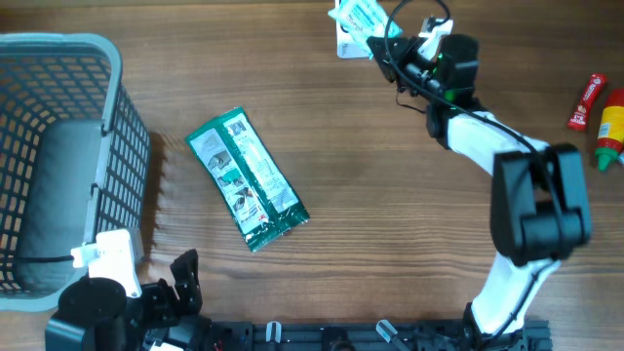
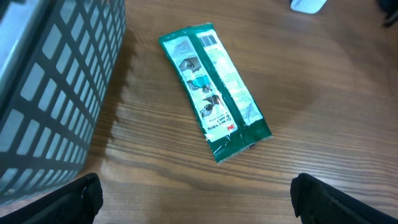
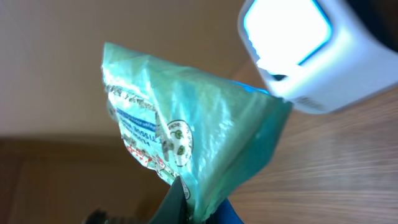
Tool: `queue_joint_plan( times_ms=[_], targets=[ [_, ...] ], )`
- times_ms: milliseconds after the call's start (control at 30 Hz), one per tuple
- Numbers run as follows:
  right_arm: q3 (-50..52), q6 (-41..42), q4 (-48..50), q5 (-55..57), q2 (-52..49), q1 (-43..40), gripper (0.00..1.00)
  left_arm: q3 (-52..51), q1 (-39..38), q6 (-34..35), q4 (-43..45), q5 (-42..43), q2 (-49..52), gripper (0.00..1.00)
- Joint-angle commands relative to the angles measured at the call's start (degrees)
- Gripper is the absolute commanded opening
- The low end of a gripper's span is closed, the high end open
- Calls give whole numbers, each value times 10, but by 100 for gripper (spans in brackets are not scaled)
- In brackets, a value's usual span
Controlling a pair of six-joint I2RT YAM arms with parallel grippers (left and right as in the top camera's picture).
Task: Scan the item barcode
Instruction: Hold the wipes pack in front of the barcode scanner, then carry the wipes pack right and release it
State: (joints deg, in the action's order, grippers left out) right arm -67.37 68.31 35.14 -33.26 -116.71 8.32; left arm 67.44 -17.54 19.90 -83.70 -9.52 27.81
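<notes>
My right gripper (image 3: pixel 200 208) is shut on a light green packet (image 3: pixel 193 118) and holds it up beside the white barcode scanner (image 3: pixel 301 53). From overhead, that packet (image 1: pixel 363 18) sits at the table's far edge over the scanner (image 1: pixel 346 44), with my right gripper (image 1: pixel 390 44) just right of it. A second, dark green packet (image 1: pixel 246 178) lies flat mid-table; the left wrist view shows this packet (image 2: pixel 214 87) with a barcode at its far end. My left gripper (image 2: pixel 194 199) hangs open at the near left, well short of it, with nothing between its fingers.
A grey mesh basket (image 1: pixel 58 156) stands at the left edge, its wall (image 2: pixel 50 93) close to my left gripper. A red tube (image 1: pixel 586 101) and a yellow-red bottle (image 1: pixel 610 127) lie at the far right.
</notes>
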Motion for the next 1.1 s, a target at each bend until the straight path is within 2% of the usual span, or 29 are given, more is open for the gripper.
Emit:
queue_joint_plan(
  times_ms=[0, 100, 200, 267, 367, 467, 567, 667, 700, 767, 800, 867, 967, 1067],
  targets=[
    [-115, 28, 15, 22, -108, 11, 5, 0, 2, 5, 0, 1, -1, 100],
    [-273, 31, -35, 30, -210, 17, 5, 0, 2, 5, 0, 1, -1, 100],
    [-343, 41, -64, 32, -264, 18, 5, 0, 2, 5, 0, 1, -1, 100],
    [-344, 28, -67, 28, -264, 19, 4, 0, 2, 5, 0, 1, -1, 100],
    [-363, -23, -70, -60, -258, 18, 5, 0, 2, 5, 0, 1, -1, 100],
    [-363, -58, -115, -94, -214, 6, 4, 0, 2, 5, 0, 1, -1, 100],
    [-363, -136, -268, -119, -133, -32, 5, 0, 2, 5, 0, 1, -1, 100],
    [-363, -241, -483, -117, -45, -105, 5, 0, 2, 5, 0, 1, -1, 100],
    [-363, -307, -606, -75, -16, -165, 5, 0, 2, 5, 0, 1, -1, 100],
    [-360, -310, -710, 48, -14, -229, 5, 0, 2, 5, 0, 1, -1, 100],
    [-350, -309, -753, 148, -19, -266, 4, 0, 2, 5, 0, 1, -1, 100],
    [-322, -308, -774, 257, -23, -302, 5, 0, 2, 5, 0, 1, -1, 100],
    [-233, -301, -751, 393, -24, -339, 5, 0, 2, 5, 0, 1, -1, 100],
    [-184, -257, -740, 443, -24, -363, 4, 0, 2, 5, 0, 1, -1, 100]
  ],
)
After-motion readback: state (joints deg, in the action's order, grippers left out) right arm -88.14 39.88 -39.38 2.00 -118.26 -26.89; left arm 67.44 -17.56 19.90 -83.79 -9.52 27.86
